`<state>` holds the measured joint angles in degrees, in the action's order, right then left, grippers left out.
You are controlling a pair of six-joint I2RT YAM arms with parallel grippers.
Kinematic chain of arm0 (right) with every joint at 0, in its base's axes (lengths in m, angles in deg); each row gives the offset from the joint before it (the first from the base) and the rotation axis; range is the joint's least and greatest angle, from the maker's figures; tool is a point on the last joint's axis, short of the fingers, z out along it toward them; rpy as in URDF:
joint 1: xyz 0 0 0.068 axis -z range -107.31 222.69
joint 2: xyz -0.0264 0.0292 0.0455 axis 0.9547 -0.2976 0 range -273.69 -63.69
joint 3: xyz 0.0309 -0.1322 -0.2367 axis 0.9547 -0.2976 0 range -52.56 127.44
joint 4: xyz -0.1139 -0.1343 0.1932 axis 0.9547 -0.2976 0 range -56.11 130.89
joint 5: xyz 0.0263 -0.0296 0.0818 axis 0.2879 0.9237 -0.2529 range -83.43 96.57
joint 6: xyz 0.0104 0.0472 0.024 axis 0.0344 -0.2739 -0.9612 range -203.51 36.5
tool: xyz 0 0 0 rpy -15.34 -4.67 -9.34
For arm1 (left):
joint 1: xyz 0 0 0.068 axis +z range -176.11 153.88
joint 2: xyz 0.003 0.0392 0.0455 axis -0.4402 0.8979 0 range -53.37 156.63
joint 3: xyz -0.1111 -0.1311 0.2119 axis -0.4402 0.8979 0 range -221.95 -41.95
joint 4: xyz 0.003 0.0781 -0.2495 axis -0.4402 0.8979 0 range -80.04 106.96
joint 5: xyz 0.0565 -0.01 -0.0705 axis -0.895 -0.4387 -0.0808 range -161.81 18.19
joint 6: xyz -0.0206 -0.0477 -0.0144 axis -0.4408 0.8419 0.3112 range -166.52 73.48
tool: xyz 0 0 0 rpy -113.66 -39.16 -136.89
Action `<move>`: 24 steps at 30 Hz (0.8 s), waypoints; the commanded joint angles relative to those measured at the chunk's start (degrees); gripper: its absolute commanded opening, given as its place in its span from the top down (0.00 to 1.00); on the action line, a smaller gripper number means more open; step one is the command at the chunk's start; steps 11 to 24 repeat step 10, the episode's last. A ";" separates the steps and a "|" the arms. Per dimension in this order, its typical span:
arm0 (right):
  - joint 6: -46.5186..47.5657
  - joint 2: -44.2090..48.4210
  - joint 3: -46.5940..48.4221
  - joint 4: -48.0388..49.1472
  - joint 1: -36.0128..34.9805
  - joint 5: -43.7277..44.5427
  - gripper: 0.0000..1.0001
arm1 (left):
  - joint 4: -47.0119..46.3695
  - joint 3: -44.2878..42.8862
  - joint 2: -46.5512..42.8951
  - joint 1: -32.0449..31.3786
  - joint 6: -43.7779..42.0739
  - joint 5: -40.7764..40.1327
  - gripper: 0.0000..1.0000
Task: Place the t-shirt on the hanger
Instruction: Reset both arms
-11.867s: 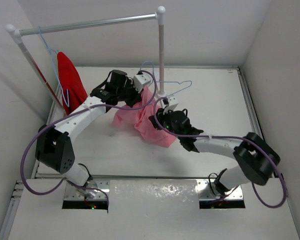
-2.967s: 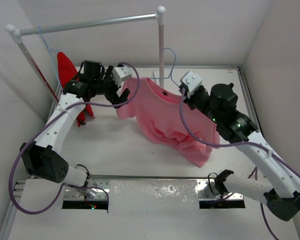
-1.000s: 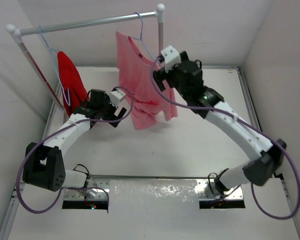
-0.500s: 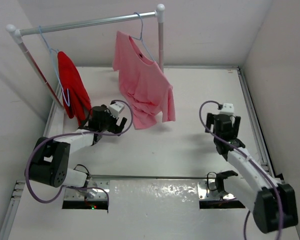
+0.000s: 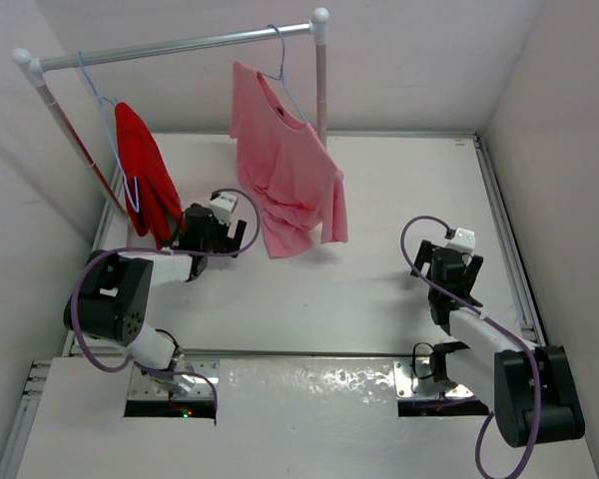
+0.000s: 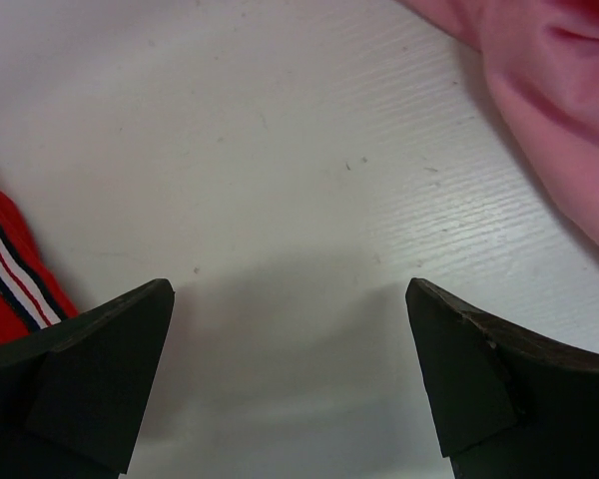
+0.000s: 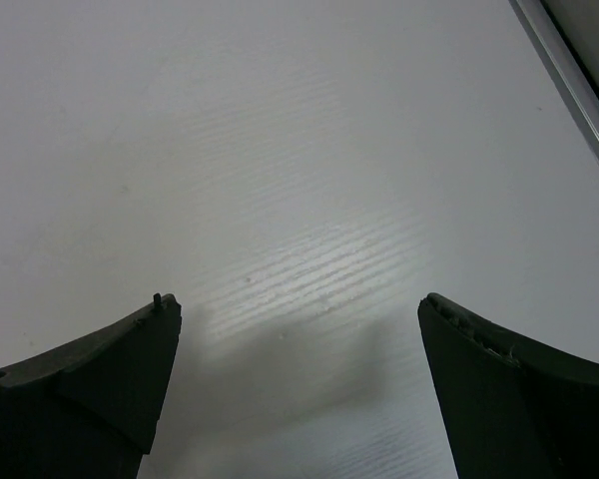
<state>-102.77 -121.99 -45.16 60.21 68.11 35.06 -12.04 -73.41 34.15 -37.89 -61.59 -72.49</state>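
The pink t-shirt [image 5: 288, 175] hangs on the light-blue wire hanger [image 5: 283, 70], whose hook sits over the rack's rail [image 5: 180, 46]. No gripper touches either one. My left gripper [image 5: 232, 238] lies low over the table just left of the shirt's hem, open and empty. In the left wrist view the left gripper [image 6: 290, 294] has only bare table between its fingers, and the pink t-shirt [image 6: 559, 90] fills the top right corner. My right gripper [image 5: 457, 271] rests low at the right, open. The right wrist view has the right gripper [image 7: 299, 304] over bare table.
A red garment [image 5: 143, 170] hangs on a second hanger at the rail's left end, and its striped edge [image 6: 10, 284] is beside my left finger. The rack's post [image 5: 321, 85] stands behind the shirt. A metal table edge rail [image 7: 577, 100] runs along the right.
A second ago my right gripper was up at the hanger by the rail; it has let go and dropped low to the right. The left arm has folded back. The shirt hangs free.
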 commanded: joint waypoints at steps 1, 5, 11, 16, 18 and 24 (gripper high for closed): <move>-0.95 -1.11 1.65 5.21 0.10 -0.19 0.01 | -1.12 -2.29 0.72 1.40 1.71 -1.87 0.00; -0.95 -2.69 2.97 3.90 0.01 -0.01 0.01 | -0.76 -2.20 0.37 1.75 1.18 0.07 0.00; -1.03 -3.57 3.76 3.28 0.10 -0.01 0.01 | -1.47 -0.70 -0.69 2.89 -0.40 4.72 0.00; -1.03 -3.57 3.76 3.28 0.10 -0.01 0.01 | -1.47 -0.70 -0.69 2.89 -0.40 4.72 0.00; -1.03 -3.57 3.76 3.28 0.10 -0.01 0.01 | -1.47 -0.70 -0.69 2.89 -0.40 4.72 0.00; -1.03 -3.57 3.76 3.28 0.10 -0.01 0.01 | -1.47 -0.70 -0.69 2.89 -0.40 4.72 0.00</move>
